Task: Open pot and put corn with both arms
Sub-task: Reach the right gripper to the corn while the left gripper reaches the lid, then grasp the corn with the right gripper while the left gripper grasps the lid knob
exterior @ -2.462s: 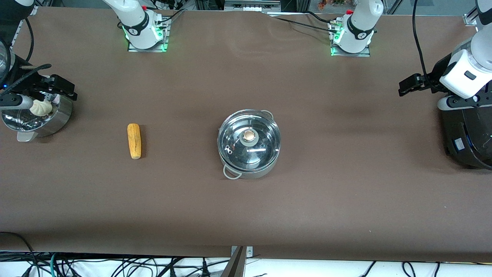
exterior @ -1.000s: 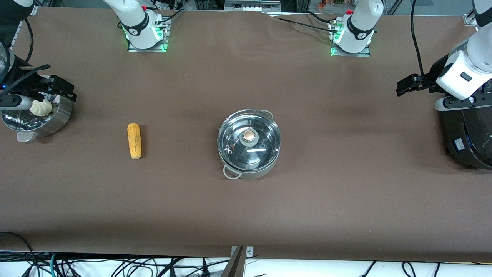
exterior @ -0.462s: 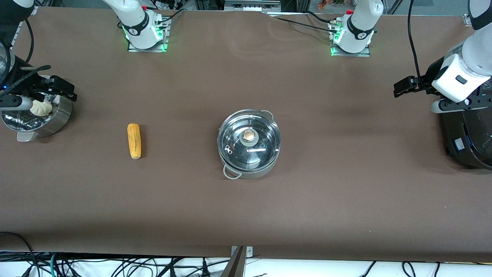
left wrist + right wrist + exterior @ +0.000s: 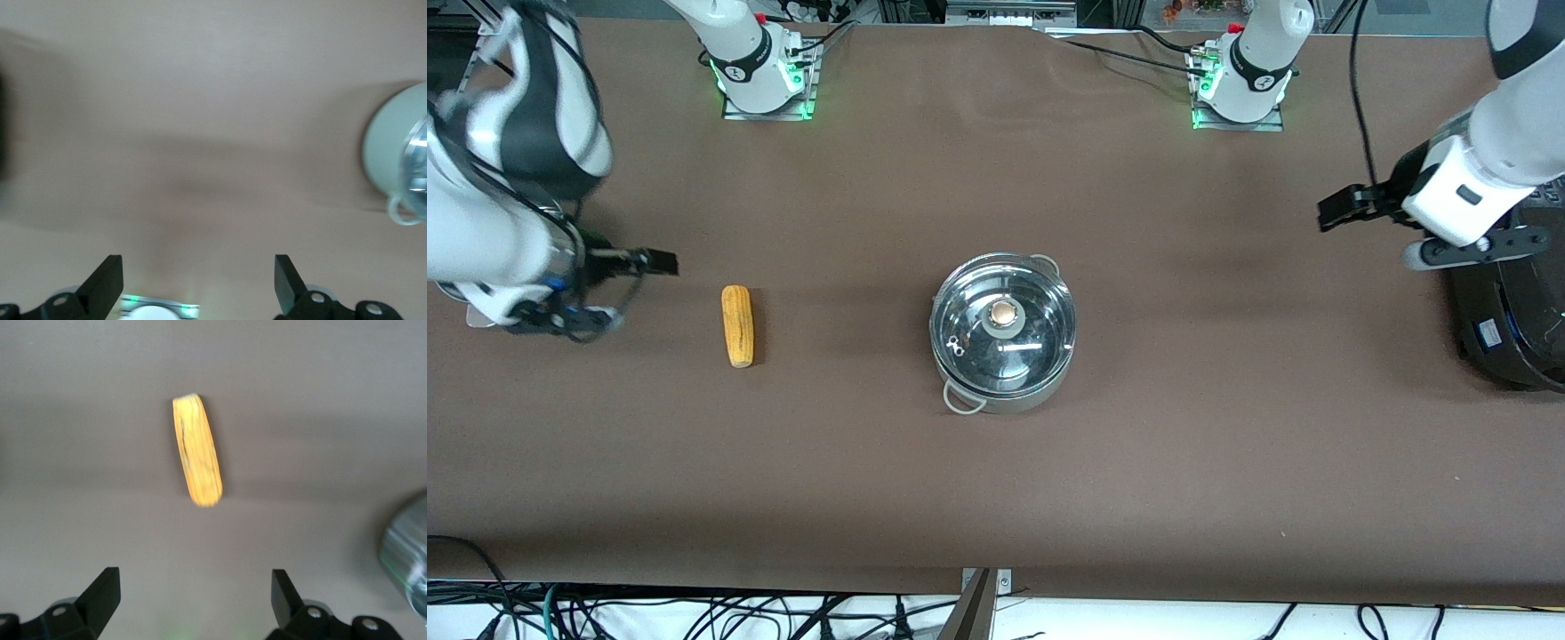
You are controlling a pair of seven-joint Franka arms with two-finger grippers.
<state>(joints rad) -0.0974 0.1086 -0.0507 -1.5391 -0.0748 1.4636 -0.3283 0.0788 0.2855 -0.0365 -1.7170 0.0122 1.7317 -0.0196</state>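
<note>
Yellow-orange corn (image 4: 737, 325) lies flat, apart from the lidded steel pot (image 4: 1003, 332).

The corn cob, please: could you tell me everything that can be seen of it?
The corn cob is a stubby yellow-orange cylinder with faint lengthwise streaks, one end cut flat. It lies on its side on the brown table, apart from the lidded pot, toward the right arm's end. Nothing touches it; the open right end effector hangs above the table beside it.
</note>
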